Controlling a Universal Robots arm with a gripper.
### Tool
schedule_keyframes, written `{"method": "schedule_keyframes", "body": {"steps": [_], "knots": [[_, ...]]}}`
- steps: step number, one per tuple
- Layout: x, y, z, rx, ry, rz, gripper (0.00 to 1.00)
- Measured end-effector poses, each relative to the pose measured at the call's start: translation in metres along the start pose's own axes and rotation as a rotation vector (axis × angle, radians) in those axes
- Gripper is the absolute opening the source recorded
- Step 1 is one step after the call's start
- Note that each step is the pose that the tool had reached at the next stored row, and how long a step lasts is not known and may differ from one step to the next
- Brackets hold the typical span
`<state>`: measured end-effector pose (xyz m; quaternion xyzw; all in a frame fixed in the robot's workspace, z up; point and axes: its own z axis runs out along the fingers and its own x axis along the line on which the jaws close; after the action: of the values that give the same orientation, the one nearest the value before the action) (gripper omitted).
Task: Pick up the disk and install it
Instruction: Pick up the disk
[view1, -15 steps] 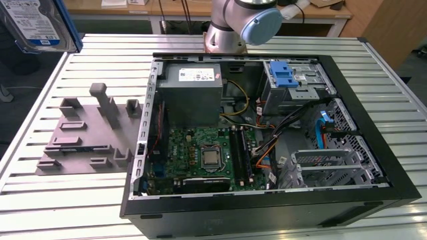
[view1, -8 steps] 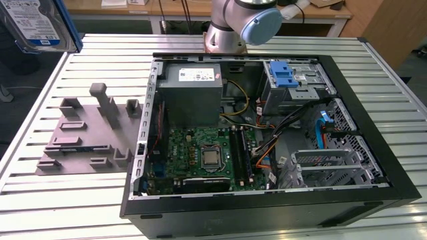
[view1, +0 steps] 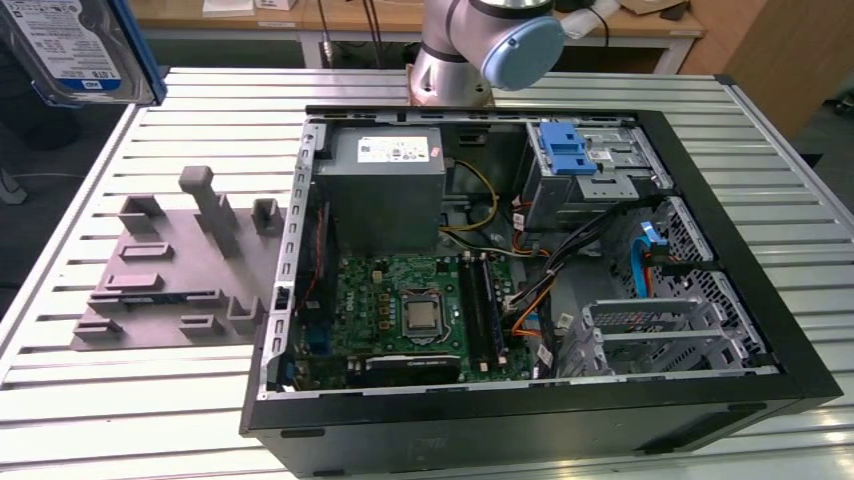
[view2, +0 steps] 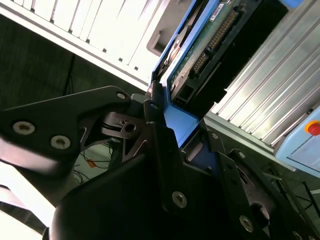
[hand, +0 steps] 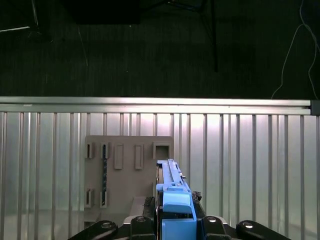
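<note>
The disk (view1: 74, 45), a silver drive with a white-and-blue label in a blue carrier, hangs high in the air at the exterior view's far left, off the table's back corner. In the second wrist view my gripper (view2: 175, 125) is shut on the carrier's blue end, and the disk (view2: 200, 45) shows its green circuit board. In the first wrist view the disk (hand: 172, 190) stands edge-on between the fingers (hand: 145, 220), above a grey fixture plate (hand: 125, 150) on the ribbed table.
An open computer case (view1: 534, 410) lies on the metal table (view1: 134, 400), with a motherboard (view1: 400, 310), a grey power-supply box (view1: 380, 190) and a drive bay with a blue latch (view1: 567, 150). The grey fixture plate (view1: 174, 260) lies at the case's left. The arm's base (view1: 467, 50) stands behind the case.
</note>
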<state>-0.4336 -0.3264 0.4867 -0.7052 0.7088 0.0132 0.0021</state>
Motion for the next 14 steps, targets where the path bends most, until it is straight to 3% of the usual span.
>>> {"method": "schedule_keyframes", "body": {"steps": [14], "knots": [[-0.0001, -0.0169, -0.0002, 0.0001, 0.0, 0.0, 0.37]]}}
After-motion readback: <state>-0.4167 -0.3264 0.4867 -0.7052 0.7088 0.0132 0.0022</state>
